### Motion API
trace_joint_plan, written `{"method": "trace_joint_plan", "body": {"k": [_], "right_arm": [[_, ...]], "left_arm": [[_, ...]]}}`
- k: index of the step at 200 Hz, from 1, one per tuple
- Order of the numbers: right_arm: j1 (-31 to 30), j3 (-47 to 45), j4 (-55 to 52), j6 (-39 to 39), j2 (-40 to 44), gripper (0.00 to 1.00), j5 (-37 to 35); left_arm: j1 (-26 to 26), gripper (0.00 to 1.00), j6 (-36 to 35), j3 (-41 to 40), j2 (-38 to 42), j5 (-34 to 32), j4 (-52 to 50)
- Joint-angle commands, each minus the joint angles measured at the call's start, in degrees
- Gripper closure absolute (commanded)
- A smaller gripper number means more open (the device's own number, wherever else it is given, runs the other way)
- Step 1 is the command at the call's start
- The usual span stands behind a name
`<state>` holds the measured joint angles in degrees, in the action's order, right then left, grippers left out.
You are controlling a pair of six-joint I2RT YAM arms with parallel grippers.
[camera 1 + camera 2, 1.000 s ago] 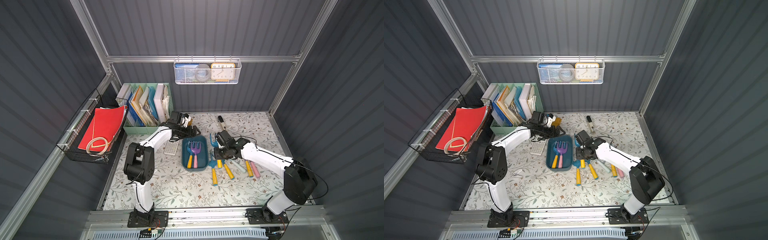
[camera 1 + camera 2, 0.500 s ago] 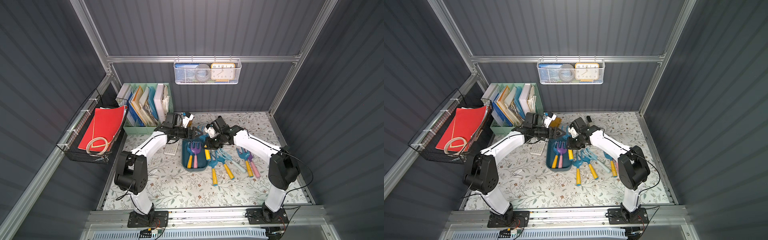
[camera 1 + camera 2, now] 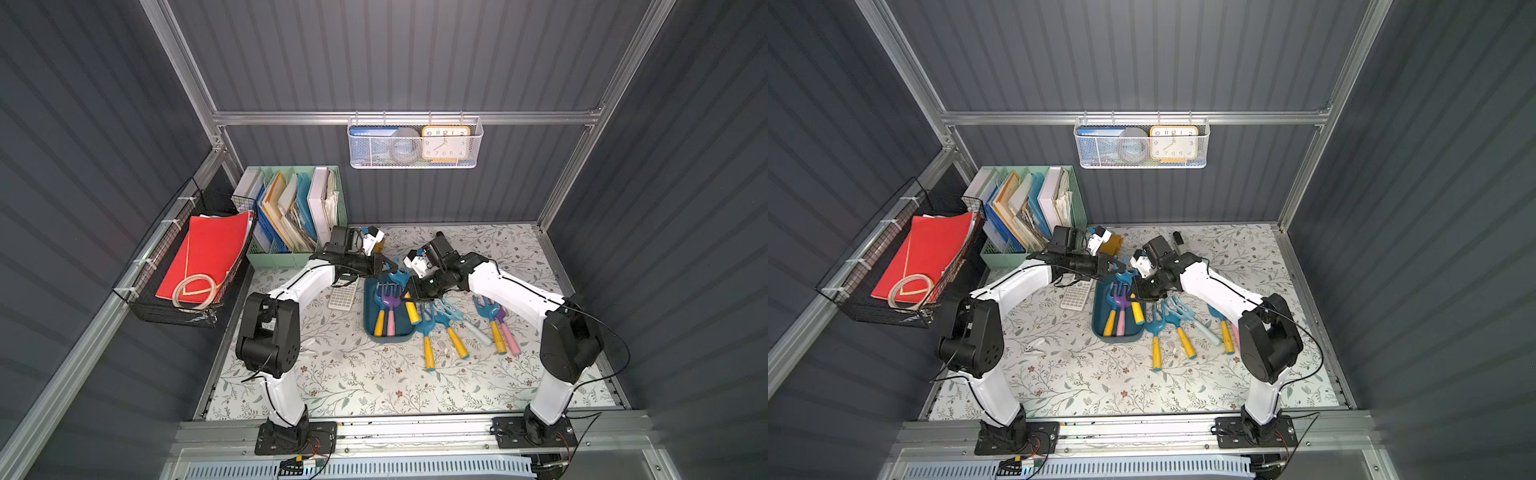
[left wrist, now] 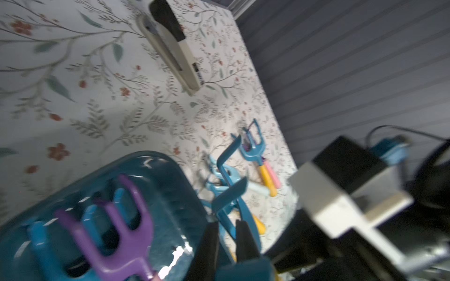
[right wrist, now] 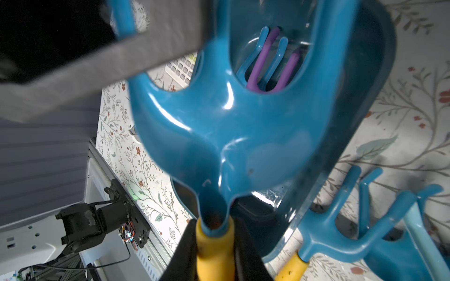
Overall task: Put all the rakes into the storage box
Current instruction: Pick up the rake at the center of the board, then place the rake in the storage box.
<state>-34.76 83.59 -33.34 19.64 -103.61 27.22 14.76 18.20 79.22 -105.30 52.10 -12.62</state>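
1. The right gripper (image 3: 412, 293) is clamping the rake (image 3: 411, 311) by the top of its yellow handle, just under the teal head; in the right wrist view the two black fingers (image 5: 246, 253) are pressing against both sides of the handle, so the jaws are standing only as wide as the handle.
2. The left gripper (image 3: 389, 266) is reaching in from the opposite side; its jaws are nearly closed, and in the left wrist view a teal prong of the rake (image 4: 230, 194) is sitting pinched between its fingers (image 4: 244, 240).
3. The rake is hanging in the air between the two arms, above the far end of the storage box (image 3: 368, 316); its head is pointing toward the back wall and its handle is slanting down over the box's wall on the right arm's side; whether the handle is touching the box cannot be told.
4. The storage box is sitting on the flowered table (image 3: 353, 382) between the arms; a blue rake (image 3: 378, 326) and a purple rake (image 3: 393, 298) are lying side by side inside it, heads toward the back.
5. Several loose rakes (image 3: 451, 334) are lying on the table just beside the box, on the right arm's side.
6. A calculator (image 3: 344, 295) is lying beside the box on the left arm's side; a stapler (image 4: 170, 43) is lying near the back edge of the table.
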Motion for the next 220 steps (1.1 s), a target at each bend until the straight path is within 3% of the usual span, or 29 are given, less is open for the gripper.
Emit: {"method": "trace_joint_plan", "body": {"k": [1, 17, 35, 42, 55, 106, 172, 189, 220], "right_arm": [[0.35, 0.43, -0.27, 0.14, 0.65, 0.89, -1.39], [0.34, 0.41, -0.40, 0.57, 0.81, 0.81, -3.51], [0.40, 0.20, -1.21, 1.90, 1.36, 0.41, -8.99], [0.53, -0.05, -1.36, 2.50, 1.76, 0.31, -11.75], [1.14, -1.35, -0.88, 4.65, 3.13, 0.24, -18.73], [5.26, -10.12, 9.01, 9.90, 10.25, 0.23, -23.88], [5.37, -8.69, 2.90, 8.96, 7.82, 0.24, -22.89], [5.31, -9.69, 2.68, 9.01, 7.73, 0.24, -21.80], [5.01, -12.21, 1.84, 8.44, 8.14, 0.24, -21.12]], "left_arm": [[-0.79, 1.00, -2.62, -0.04, -0.38, -1.90, -0.18], [-0.96, 1.00, -2.46, 0.09, -1.13, -1.52, -0.45], [-0.97, 1.00, -2.63, 0.82, -2.49, -1.53, -1.58], [-0.97, 1.00, -2.85, 1.18, -3.19, -1.72, -2.36], [-0.97, 1.00, -3.32, 1.24, -4.54, -1.93, -3.59], [-0.97, 1.00, -3.60, 5.02, -9.80, -0.80, -5.73], [-0.97, 0.97, -3.61, 6.92, -13.18, 1.01, -7.75], [-0.88, 0.87, -3.95, 6.92, -13.36, 0.80, -8.15], [-0.90, 0.46, -5.66, 7.19, -13.59, 0.36, -10.82]]}}
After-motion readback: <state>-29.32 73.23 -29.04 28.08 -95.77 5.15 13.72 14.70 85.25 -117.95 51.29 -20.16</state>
